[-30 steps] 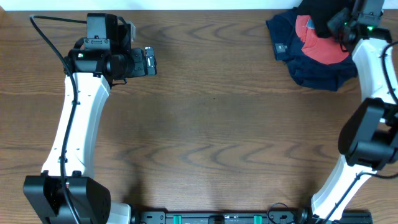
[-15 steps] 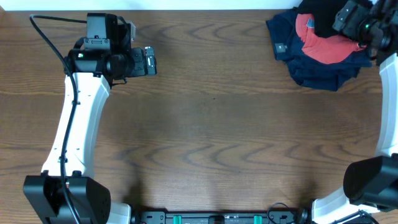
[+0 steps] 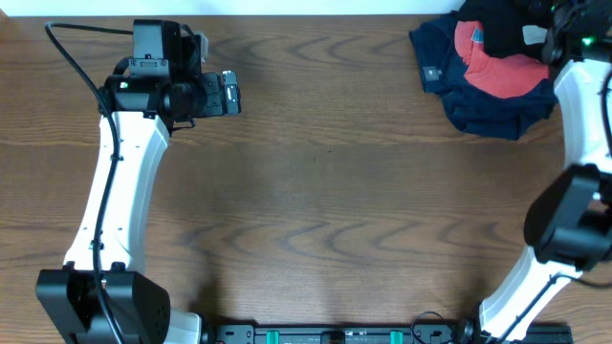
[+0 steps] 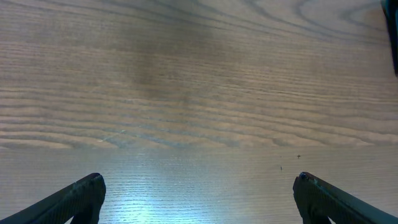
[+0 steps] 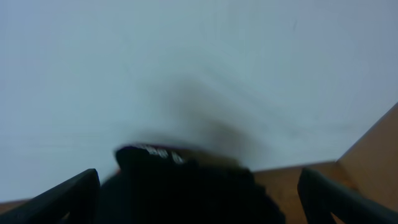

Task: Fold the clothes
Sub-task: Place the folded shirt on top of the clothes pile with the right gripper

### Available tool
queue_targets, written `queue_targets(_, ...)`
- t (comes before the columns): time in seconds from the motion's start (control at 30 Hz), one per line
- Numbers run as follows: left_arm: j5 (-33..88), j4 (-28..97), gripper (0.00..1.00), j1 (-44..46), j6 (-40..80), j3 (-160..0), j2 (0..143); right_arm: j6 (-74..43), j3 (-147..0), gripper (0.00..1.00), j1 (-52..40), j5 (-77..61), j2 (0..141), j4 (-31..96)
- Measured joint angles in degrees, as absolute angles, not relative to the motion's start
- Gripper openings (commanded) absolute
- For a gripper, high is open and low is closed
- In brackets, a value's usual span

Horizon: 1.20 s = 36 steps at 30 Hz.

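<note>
Black clothes (image 3: 499, 27) atop red shirt (image 3: 504, 75)

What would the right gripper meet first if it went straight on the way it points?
Most likely the black garment, which sits just ahead of the right gripper, between its open jaws. The view is blurred, so depth is uncertain; behind it a white wall shows.

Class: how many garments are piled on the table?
3, heaped at the far right corner: black garment on top, red shirt under it, navy garment at the bottom. Others may be hidden.
</note>
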<state>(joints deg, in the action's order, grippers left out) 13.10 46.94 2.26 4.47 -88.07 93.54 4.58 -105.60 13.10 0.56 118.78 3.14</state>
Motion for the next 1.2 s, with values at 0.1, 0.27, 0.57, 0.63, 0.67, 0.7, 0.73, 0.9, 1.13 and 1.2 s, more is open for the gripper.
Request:
queue_targets(0.1, 13.10, 46.94, 0.98, 2.26, 4.47, -88.07, 93.54, 3.27, -105.60, 0.99, 14.06, 0.69, 123.20, 2.83)
queue_targets(0.27, 13.08, 46.94, 0.98, 2.26, 4.47, -88.07, 93.54, 0.99, -105.62, 0.99, 16.51, -1.15, 130.65, 2.92)
queue_targets(0.57, 13.10, 46.92, 0.98, 2.26, 4.47, -87.15, 93.54, -3.27, -109.08, 0.99, 18.87, -8.73, 137.60, 8.14)
queue_targets(0.63, 13.10, 46.92, 0.98, 2.26, 4.47, -86.89, 93.54, -3.46, -109.56, 0.99, 18.90, -9.15, 137.88, 8.84)
queue_targets(0.67, 13.10, 46.94, 0.98, 2.26, 4.47, -86.83, 93.54, -3.49, -109.67, 0.99, 18.90, -9.21, 137.91, 8.97)
queue_targets(0.7, 13.10, 46.94, 0.98, 2.26, 4.47, -86.80, 93.54, -3.46, -109.71, 0.99, 18.90, -9.21, 137.91, 9.02)
queue_targets(0.73, 13.10, 46.94, 0.98, 2.26, 4.47, -86.80, 93.54, -3.46, -109.75, 0.99, 18.90, -9.21, 137.86, 9.13)
queue_targets(0.9, 13.10, 46.92, 0.98, 2.26, 4.47, -86.80, 93.54, -3.42, -109.51, 0.99, 18.83, -9.13, 136.38, 10.79)
queue_targets(1.13, 13.06, 46.94, 0.98, 2.26, 4.45, -86.80, 93.54, 0.14, -106.50, 0.99, 17.69, -6.63, 126.41, 18.26)
queue_targets(1.2, 12.91, 46.94, 0.98, 2.26, 4.47, -86.80, 93.54, 0.97, -106.30, 0.99, 17.26, -5.26, 121.93, 20.14)
